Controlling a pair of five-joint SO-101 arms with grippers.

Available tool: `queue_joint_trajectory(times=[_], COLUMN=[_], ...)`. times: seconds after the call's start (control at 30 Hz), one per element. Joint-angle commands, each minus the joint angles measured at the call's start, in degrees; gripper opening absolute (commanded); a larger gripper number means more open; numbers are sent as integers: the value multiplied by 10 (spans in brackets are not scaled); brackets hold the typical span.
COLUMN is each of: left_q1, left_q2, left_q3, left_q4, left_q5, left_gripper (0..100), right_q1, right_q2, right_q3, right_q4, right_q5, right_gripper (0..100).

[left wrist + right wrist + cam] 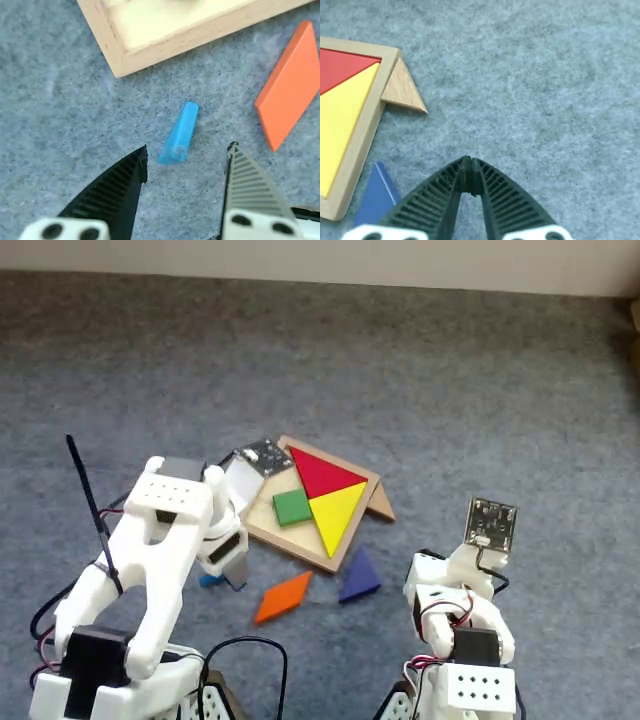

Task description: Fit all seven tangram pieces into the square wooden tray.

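The right pincer (470, 175), tips together, hangs over the grey felt desk (545, 75). A plain wooden triangle (400, 90) touches the square wooden tray (357, 140); a blue flat piece (375, 197), perhaps triangular, lies beside it.

**High view.** Soft, even light from above falls on the grey tabletop (480, 390), with no glare. The brightest areas are the pale wall strip (320, 260) along the top of the frame and the white shell of my left arm (150, 550) at lower left, which lays a faint, soft-edged shadow on the felt beside it.

**Left wrist view.** My left tool (188, 146) has its jaws apart, and its black finger reads very dark. The light blue piece (179, 134) casts only a thin shadow. The tray (115, 55) floor looks pale, nearly washed out.

**Right wrist view.** My right tool (470, 162) is closed. Narrow shadows line the wooden triangle (402, 90) and the tray.
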Motion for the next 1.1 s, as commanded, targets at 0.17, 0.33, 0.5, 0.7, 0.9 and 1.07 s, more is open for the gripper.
queue_joint_trajectory(times=[0.17, 0.33, 0.5, 0.7, 0.9, 1.07], left_q1=[-7, -5, -3, 8, 67, 110], left_q2=[-25, -27, -30, -31, -31, -25], left_q3=[87, 103, 94, 33, -73, -138], left_q4=[-107, -124, -120, -74, -8, -11], left_q5=[-4, -2, -1, 0, 73, 107], left_gripper=[252, 170, 104, 13, 6, 7], right_q1=[7, 7, 7, 7, 7, 7], right_q2=[-8, -8, -8, -8, -8, -8], right_q3=[58, 58, 58, 58, 58, 58], right_q4=[-7, -7, -7, -7, -7, -7], right_q5=[4, 4, 4, 4, 4, 4], right_gripper=[12, 12, 12, 12, 12, 12])
